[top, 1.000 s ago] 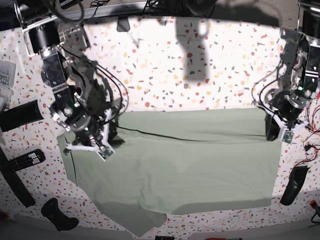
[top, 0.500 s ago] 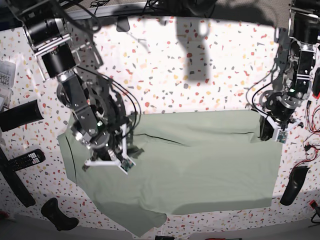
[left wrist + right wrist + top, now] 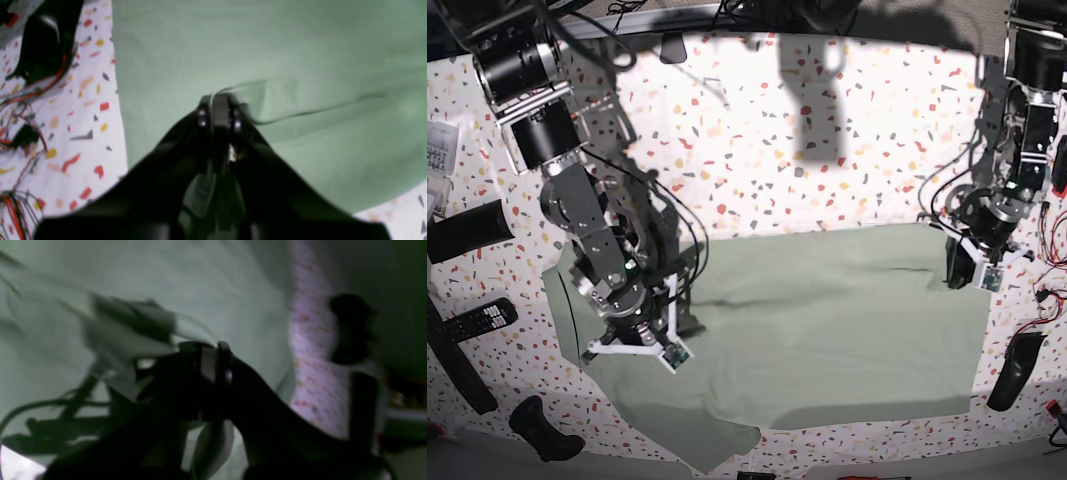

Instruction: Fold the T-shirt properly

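While both arms are working the cloth, the left wrist view is showing the left gripper [image 3: 218, 100] with its fingers clenched on a raised pinch of the T-shirt [image 3: 283, 50]. A thin edge of fabric is poking out at the tips and a dark seam line [image 3: 320, 108] is trailing off from there. Probably the pinch is there so the far edge can be drawn over the body. The speckled bench [image 3: 83, 133] is lying beside the cloth edge, with red wires [image 3: 20, 100] at the frame side. The black body is blocking the lower frame.

The right wrist view is dim and smeared. The right gripper [image 3: 213, 353] is sitting with fingers clamped on a bunched fold of the shirt, which is draping off to one side. Which part of the shirt that is, cannot say. A dark blob [image 3: 350, 326] on the bench is not identifiable.

The base view is showing the shirt spread flat across the near half of the bench, far edge folded toward the middle. The right gripper is hanging low over the shirt, the left one at the opposite far corner; the fingers are too small to read here. A remote [image 3: 472, 322] and a black cylinder [image 3: 467, 230] are lying off the cloth. Collar and buttons are not visible.
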Robot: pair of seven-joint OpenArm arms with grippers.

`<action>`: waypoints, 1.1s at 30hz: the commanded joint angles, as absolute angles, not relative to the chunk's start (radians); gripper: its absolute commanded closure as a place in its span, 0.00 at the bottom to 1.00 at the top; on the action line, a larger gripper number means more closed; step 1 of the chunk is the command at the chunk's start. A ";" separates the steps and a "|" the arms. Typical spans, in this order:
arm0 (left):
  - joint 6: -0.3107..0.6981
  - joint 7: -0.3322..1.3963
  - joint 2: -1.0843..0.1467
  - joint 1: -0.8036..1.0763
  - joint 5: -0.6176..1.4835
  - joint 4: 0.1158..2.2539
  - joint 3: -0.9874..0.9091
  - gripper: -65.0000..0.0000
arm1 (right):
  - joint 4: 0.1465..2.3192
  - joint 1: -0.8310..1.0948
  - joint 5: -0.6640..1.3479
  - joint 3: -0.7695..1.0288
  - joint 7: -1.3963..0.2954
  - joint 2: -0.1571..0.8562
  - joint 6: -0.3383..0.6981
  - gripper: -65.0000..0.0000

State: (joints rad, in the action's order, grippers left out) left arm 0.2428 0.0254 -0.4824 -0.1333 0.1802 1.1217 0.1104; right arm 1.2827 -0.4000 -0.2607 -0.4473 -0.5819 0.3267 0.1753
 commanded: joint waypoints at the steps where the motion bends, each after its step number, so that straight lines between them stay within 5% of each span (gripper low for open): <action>1: 0.239 0.000 -0.499 -0.164 0.184 1.135 0.102 1.00 | 1.299 -0.432 -0.279 -0.440 -0.577 0.332 0.155 1.00; 18: 0.239 0.000 -0.499 -0.180 0.184 1.135 0.102 1.00 | 1.299 -0.432 -0.255 -0.440 -0.583 0.332 0.193 1.00; 24: 0.239 0.000 -0.499 -0.181 0.184 1.135 0.102 1.00 | 1.298 -0.432 -0.290 -0.431 -0.426 0.332 0.307 0.50; 33: 0.239 0.000 -0.499 -0.180 0.184 1.135 0.102 1.00 | 1.298 -0.432 -0.322 -0.431 -0.464 0.332 0.242 0.46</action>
State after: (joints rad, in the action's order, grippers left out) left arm 0.2432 0.0257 -0.4820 -0.1585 0.1802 1.1210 0.1104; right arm 1.2823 -0.4023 -0.3149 -0.4389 -0.4866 0.3264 0.2550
